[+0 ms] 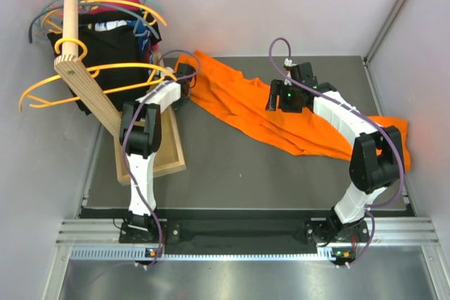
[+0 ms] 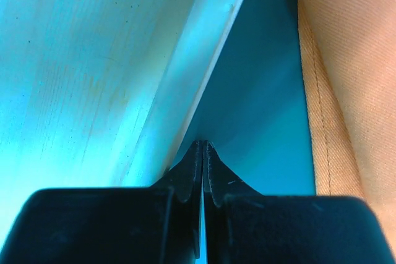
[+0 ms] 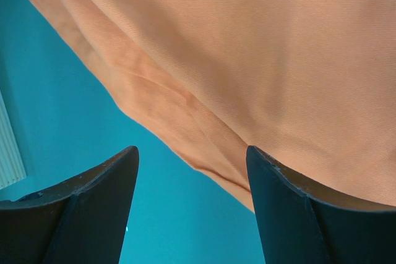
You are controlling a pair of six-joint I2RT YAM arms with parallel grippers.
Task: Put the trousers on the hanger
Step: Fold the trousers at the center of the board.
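trousers [image 1: 274, 114]: sprawled in a long diagonal across the mat [image 1: 232, 166], from upper centre of the overhead frame down to the far right edge, flat, not on anything yet

hanger [image 1: 91, 79]: the amber one was up at the left of the overhead view, hooked over the wooden pole [image 1: 84, 54] of the rack, nowhere near the cloth

left gripper [image 1: 184, 75]: jaws pressed right together. In its wrist view nothing sat between the tips, the trouser hem was off to the right, just beside them, with the tray [image 1: 172, 152] edge on the left. So shut on air, I'd say

right gripper [image 1: 281, 96]: jaws spread wide, over the middle of the trousers, holding nothing. Wrist view had the fabric edge running between the two fingers [image 3: 291, 208]

step: looked like grabbing the trousers, neither claw had them

next: left one probably needs to reopen and come back onto the hem, right one to drop and pinch the edge under it. Then lift toward the hanger bar
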